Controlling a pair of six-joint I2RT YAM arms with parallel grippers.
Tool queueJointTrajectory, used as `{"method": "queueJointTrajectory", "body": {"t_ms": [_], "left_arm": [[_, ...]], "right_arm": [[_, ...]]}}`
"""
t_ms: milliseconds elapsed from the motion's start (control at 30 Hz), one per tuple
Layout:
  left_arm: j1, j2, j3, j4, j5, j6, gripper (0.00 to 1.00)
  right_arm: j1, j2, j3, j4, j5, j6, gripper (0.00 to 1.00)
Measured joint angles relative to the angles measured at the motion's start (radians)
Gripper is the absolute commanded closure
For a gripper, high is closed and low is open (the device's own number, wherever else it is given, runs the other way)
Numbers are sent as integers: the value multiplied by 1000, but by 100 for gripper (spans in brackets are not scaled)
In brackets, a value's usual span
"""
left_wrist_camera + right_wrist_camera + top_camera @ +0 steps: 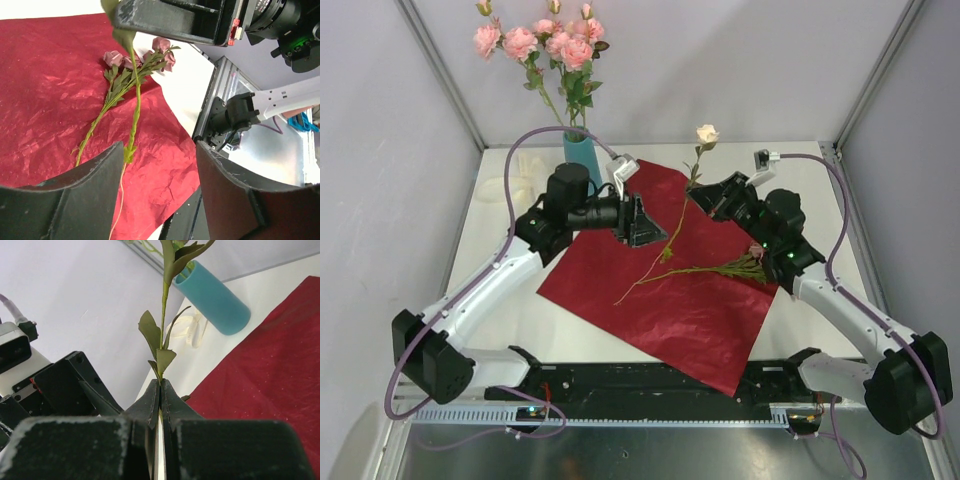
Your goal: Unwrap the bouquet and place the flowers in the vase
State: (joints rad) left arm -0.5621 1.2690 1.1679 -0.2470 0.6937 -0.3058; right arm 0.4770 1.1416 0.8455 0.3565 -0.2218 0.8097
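Lying on white table point(560, 330) | dark red wrapping paper point(700, 310) | pale walls point(740, 70)

White arms point(490, 282), black joints point(428, 362), mauve cables point(509, 190)

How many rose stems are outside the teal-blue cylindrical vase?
2. One cream-bloomed rose stem held by the right gripper above the dark red crinkly paper; one mauve-bloomed stem lies on it. Arms may hide more.

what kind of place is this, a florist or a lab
Probably a robotics lab test cell, not a florist: a white table walled by plain grey panels in metal frame posts, with a cabled left arm and right arm bolted at its near edge.
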Motion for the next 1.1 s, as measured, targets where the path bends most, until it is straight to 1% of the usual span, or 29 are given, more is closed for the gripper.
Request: {"method": "queueJointTrajectory", "body": {"t_ms": [300,500,667,733,800,867,933,1033,1100], "left_arm": [[-25,61,20,1,19,28,45],[-36,91,20,0,23,45,48],[-40,100,20,0,32,54,54],[-40,111,20,0,40,55,60],[-41,122,20,0,44,56,69],[-41,135,20,0,48,61,72],[-42,145,20,-1,52,63,78],[-43,153,20,-2,60,63,93],[-44,153,20,-3,68,63,98]], "right_arm": [[68,-7,0,-27,28,-1,100],[97,-14,0,-39,39,-3,100],[103,-30,0,-46,49,-4,100],[104,-35,0,-48,53,-8,100],[105,-39,0,-50,56,-12,100],[105,-43,0,-55,58,-18,100],[105,-47,0,-58,60,-21,100],[105,-51,0,-59,61,-23,100],[105,-53,0,-59,61,-25,100]]}}
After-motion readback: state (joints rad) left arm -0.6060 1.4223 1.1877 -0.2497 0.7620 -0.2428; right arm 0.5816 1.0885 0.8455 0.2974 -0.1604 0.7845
